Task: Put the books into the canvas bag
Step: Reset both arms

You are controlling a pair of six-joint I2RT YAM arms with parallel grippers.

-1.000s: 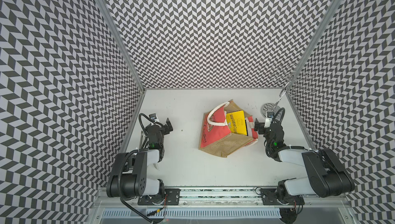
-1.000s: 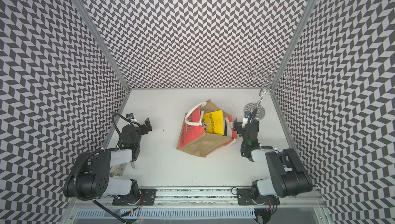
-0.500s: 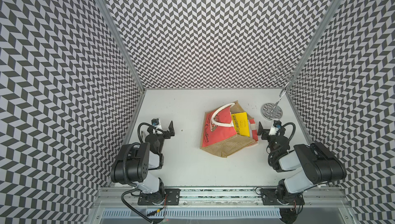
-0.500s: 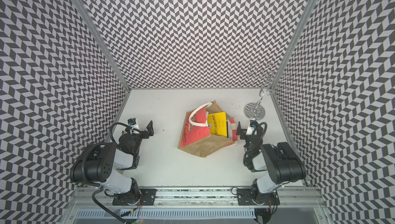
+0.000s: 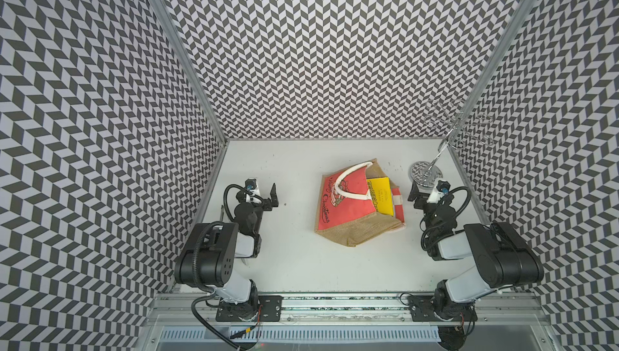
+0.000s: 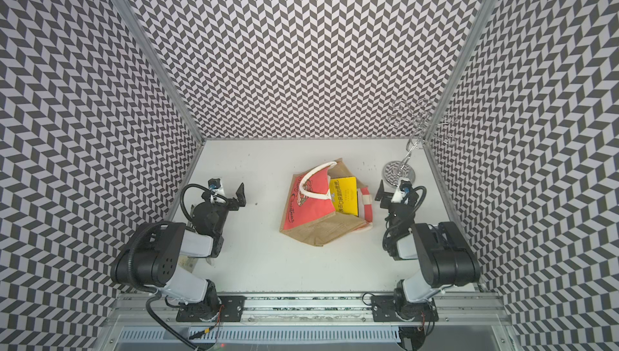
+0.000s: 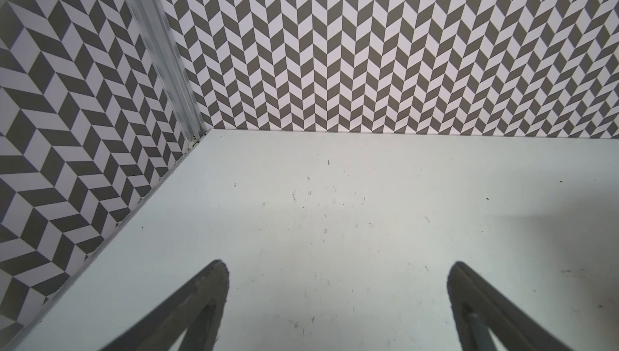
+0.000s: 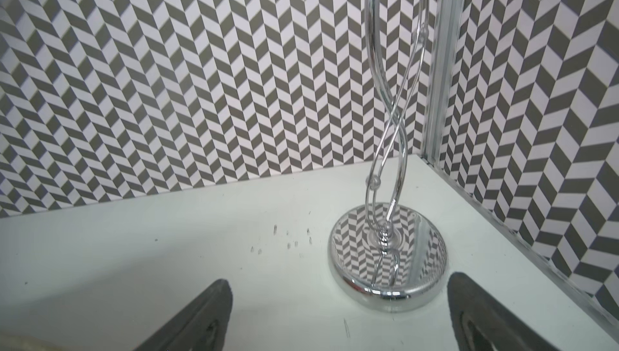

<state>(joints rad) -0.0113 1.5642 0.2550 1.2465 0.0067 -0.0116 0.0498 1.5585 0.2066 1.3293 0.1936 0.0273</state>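
Both arms have pulled back from the canvas bag (image 5: 348, 212); left gripper (image 7: 338, 299) and right gripper (image 8: 338, 305) hang wide open, empty. Mid-table, the floppy bag holds a yellow book (image 5: 380, 195), thin and light; its rope handle (image 5: 351, 193) looks best to grab.

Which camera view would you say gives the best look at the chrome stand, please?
The right wrist view: the chrome stand is right of centre, with the mirrored round base and twisted stem sharp and close. Both top views show the whole stand small in the far corner, looped top included. The left wrist view misses it.
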